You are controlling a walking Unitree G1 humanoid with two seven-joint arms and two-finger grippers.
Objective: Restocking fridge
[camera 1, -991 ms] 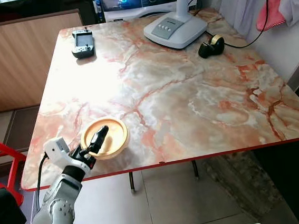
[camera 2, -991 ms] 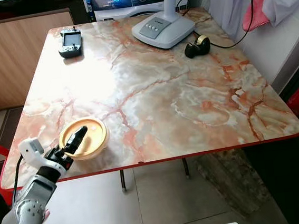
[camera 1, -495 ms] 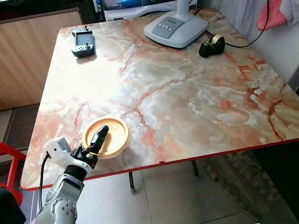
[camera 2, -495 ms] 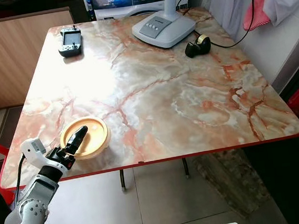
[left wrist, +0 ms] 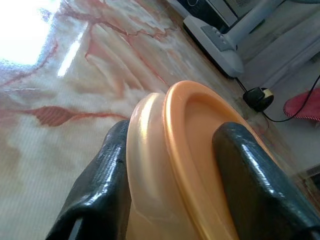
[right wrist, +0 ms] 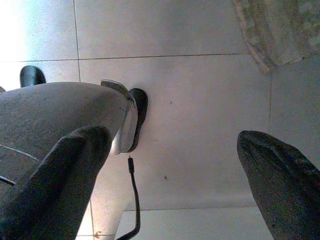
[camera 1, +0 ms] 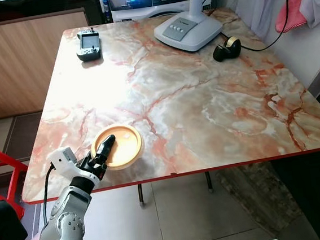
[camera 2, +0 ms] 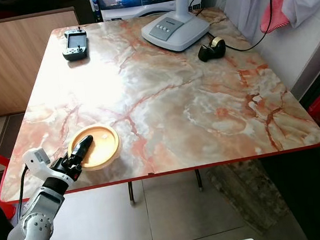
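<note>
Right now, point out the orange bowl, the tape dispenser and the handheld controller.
orange bowl [camera 1: 124, 145], left eye view, inner floor.
tape dispenser [camera 1: 225, 49], left eye view, black body.
handheld controller [camera 1: 89, 45], left eye view, screen.

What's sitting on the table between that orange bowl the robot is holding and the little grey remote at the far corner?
Nothing: in the left eye view, only bare marble table stretches from the orange bowl, held by the left gripper, to the grey remote.

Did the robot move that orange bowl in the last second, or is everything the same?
The left gripper, shut on the rim of the orange bowl, has slid it a little to the robot's right along the near edge of the marble table. It held the bowl the whole time. The handheld controller, the white lamp base and the tape dispenser stayed put.
</note>
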